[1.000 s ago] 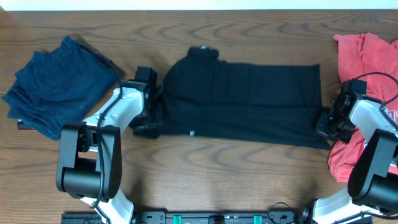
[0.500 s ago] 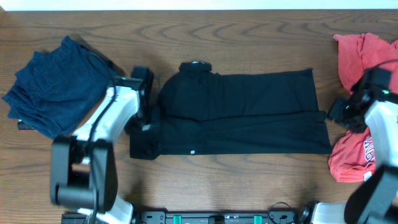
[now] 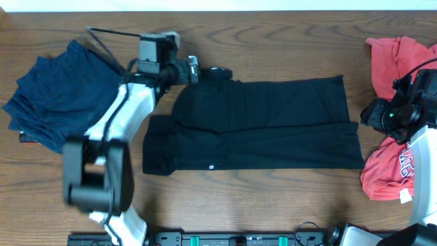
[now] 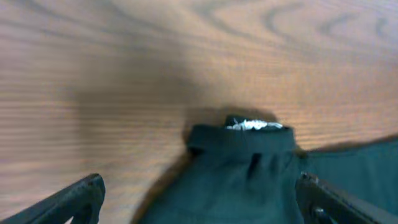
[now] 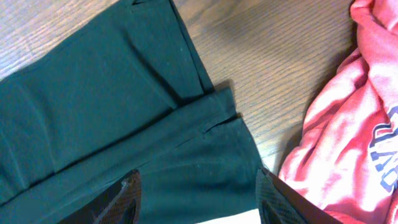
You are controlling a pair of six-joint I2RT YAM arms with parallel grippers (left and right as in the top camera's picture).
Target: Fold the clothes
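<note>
The black collared shirt (image 3: pixel 266 126) lies flat mid-table, folded lengthwise, with its small white logo (image 3: pixel 211 165) near the front edge. Its collar (image 4: pixel 249 134) points to the far left. My left gripper (image 3: pixel 194 69) hovers open by the collar; in the left wrist view the left gripper (image 4: pixel 199 202) has wide-spread fingertips (image 4: pixel 78 199) with nothing between them. My right gripper (image 3: pixel 370 116) stands open at the shirt's right end. In the right wrist view the right gripper (image 5: pixel 199 202) is above the hem (image 5: pixel 211 118), holding nothing.
A pile of navy-blue garments (image 3: pixel 58 96) lies at the far left. A coral-red T-shirt (image 3: pixel 389 171) is heaped at the right edge, partly under my right arm, and shows as the coral-red T-shirt (image 5: pixel 348 124) beside the right fingers. Bare wood (image 3: pixel 273 41) runs along the back.
Both grippers let go of the black shirt and opened. The left arm swung away from the shirt's left edge up to the collar. The right gripper drew back a little to the right.
</note>
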